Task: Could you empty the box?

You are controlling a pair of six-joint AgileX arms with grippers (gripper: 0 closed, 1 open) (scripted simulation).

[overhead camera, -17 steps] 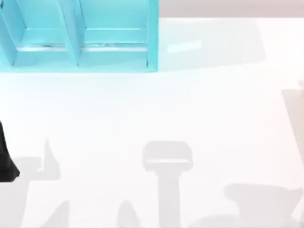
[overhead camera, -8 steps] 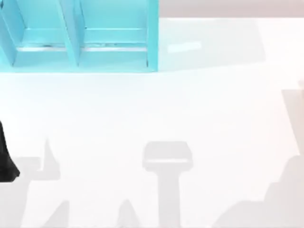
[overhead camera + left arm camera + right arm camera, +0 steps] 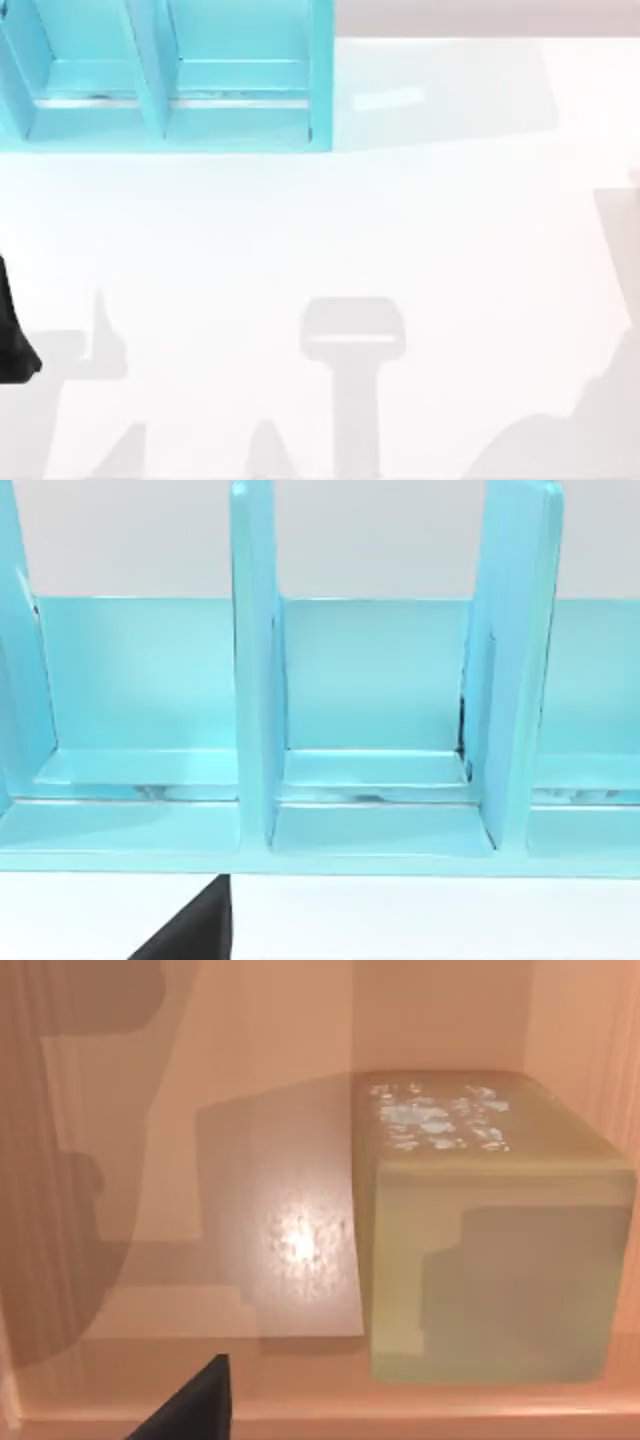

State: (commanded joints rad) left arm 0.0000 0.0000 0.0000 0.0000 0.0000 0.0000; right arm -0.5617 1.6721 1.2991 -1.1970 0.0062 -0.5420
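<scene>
Clearly you have barely begun: 1 pale block [image 3: 490,1230] sits inside the box [image 3: 200,1160], and I cannot tell either gripper's state.

We see a white table [image 3: 330,230], seen from above. On it, at the far left corner, stands a light blue rack [image 3: 170,75] w/ upright dividers making open compartments; in our left wrist view the same rack [image 3: 370,740] rests directly on the white top, compartments look bare. In our right wrist view a pale greenish block [image 3: 490,1230] lies on the floor of a tan box [image 3: 250,1220], close to one inner wall. Grey shadows fall on the table's near part.
</scene>
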